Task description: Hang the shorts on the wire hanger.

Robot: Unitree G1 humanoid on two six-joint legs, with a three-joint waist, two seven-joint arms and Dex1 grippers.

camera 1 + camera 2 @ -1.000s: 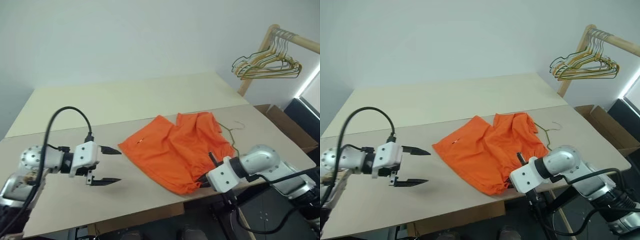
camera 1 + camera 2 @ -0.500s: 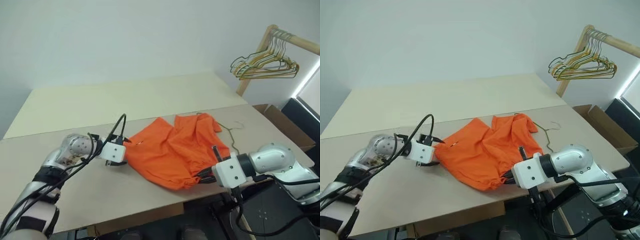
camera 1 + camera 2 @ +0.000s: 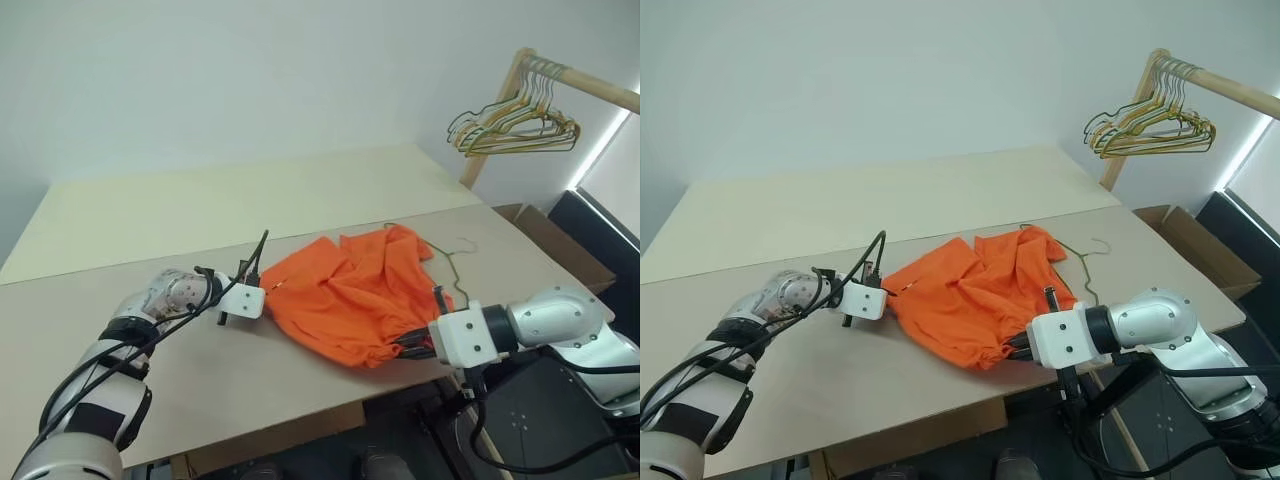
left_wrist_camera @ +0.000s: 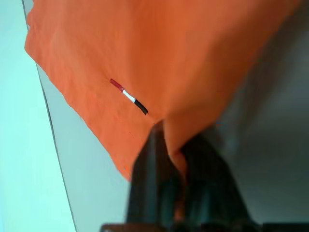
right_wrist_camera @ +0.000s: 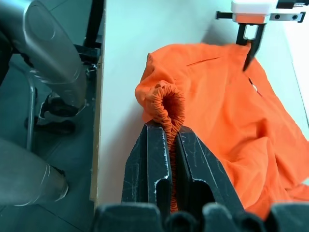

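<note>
Two grippers clamping bright orange fabric shorts [image 3: 350, 300] on tan table [image 3: 200, 220]: left gripper [image 3: 258, 296] pinching corner, right gripper [image 5: 170, 145] gripping waistband. You're risking snagging thin grey wire hanger [image 3: 452, 262] beneath cloth.

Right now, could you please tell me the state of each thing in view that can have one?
shorts: crumpled on the table, pinched at two edges.
wire hanger: lying flat, partly under the shorts, nothing hung on it.
left gripper: shut on the shorts' corner.
right gripper: shut on the gathered waistband.
hangers on the wooden rail: hanging, bunched together.
</note>
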